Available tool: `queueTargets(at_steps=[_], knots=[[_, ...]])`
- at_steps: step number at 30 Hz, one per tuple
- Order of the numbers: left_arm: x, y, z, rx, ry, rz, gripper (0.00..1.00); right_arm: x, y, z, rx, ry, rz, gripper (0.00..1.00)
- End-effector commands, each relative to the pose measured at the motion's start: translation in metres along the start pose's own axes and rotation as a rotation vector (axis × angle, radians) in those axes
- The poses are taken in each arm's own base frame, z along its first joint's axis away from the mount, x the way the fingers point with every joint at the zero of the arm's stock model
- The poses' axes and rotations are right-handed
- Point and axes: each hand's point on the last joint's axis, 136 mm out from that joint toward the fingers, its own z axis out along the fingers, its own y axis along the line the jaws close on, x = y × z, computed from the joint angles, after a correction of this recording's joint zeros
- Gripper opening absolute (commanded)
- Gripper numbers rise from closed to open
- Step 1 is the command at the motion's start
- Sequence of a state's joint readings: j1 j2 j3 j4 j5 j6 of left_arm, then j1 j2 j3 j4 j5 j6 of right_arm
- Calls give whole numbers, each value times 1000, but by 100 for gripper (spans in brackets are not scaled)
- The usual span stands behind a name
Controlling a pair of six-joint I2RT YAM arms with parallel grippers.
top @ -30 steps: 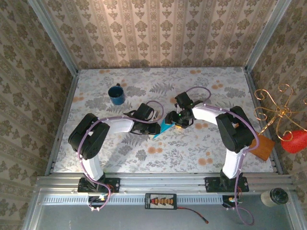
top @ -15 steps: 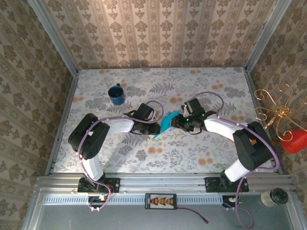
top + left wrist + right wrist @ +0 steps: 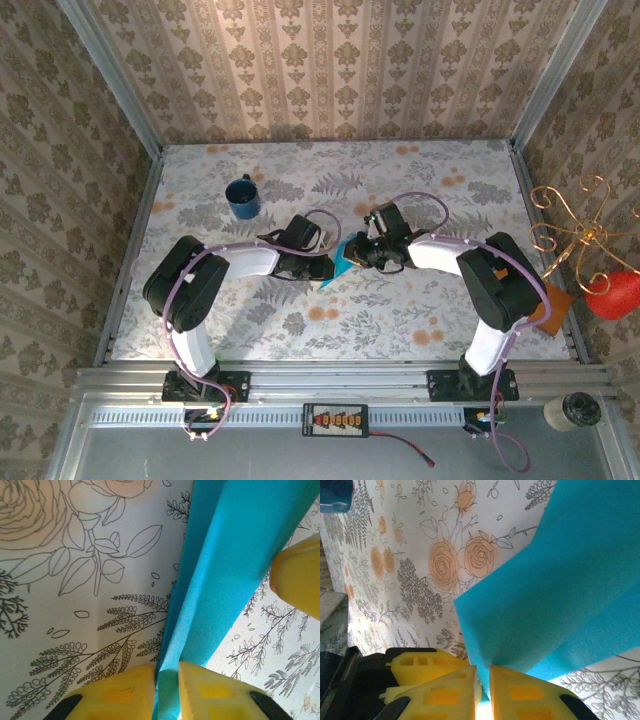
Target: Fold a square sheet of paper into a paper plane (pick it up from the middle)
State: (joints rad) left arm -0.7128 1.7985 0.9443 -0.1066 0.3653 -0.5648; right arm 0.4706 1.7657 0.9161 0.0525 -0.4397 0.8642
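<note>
The square sheet of paper point(image 3: 341, 262) is folded into a narrow, creased turquoise shape and hangs just above the table between both grippers. My left gripper point(image 3: 324, 270) is shut on its lower end. In the left wrist view the gripper point(image 3: 167, 682) pinches the doubled paper point(image 3: 230, 555) along a crease. My right gripper point(image 3: 354, 255) is shut on the opposite edge. In the right wrist view the gripper point(image 3: 485, 680) clamps the paper point(image 3: 560, 590). I cannot tell whether the shape is a pointed paper plane.
A dark blue mug point(image 3: 242, 197) stands at the back left of the flowered table point(image 3: 400, 310). An orange-brown board point(image 3: 551, 306) lies at the right edge, beside a red object point(image 3: 612, 295) and a gold wire ornament point(image 3: 575, 228). Metal rails frame the table.
The right arm swung out to the right, then came back to the paper, and its jaws closed on the paper's edge. The left gripper kept its hold and did not move.
</note>
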Motion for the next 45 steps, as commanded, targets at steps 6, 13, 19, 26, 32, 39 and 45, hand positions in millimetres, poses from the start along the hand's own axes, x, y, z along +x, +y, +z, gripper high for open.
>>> queueTargets(at_steps=[6,13,19,26,32,39,45], knots=[[18,15,12,-44,77,-31,21,-1,23,0,-57,2,-28,16],[19,15,13,-45,79,-31,21,4,18,8,-30,16,-28,15],[21,16,13,-45,83,-33,21,1,7,12,42,6,-36,13],[22,15,12,-40,85,-30,21,-3,-13,12,143,-12,-33,13],[28,17,14,-39,102,-30,21,-3,-18,14,156,-8,-27,13],[36,22,17,-54,121,-37,21,-3,-26,14,180,-7,-18,13],[36,22,17,-56,123,-38,21,-3,-32,14,197,-5,-18,13]])
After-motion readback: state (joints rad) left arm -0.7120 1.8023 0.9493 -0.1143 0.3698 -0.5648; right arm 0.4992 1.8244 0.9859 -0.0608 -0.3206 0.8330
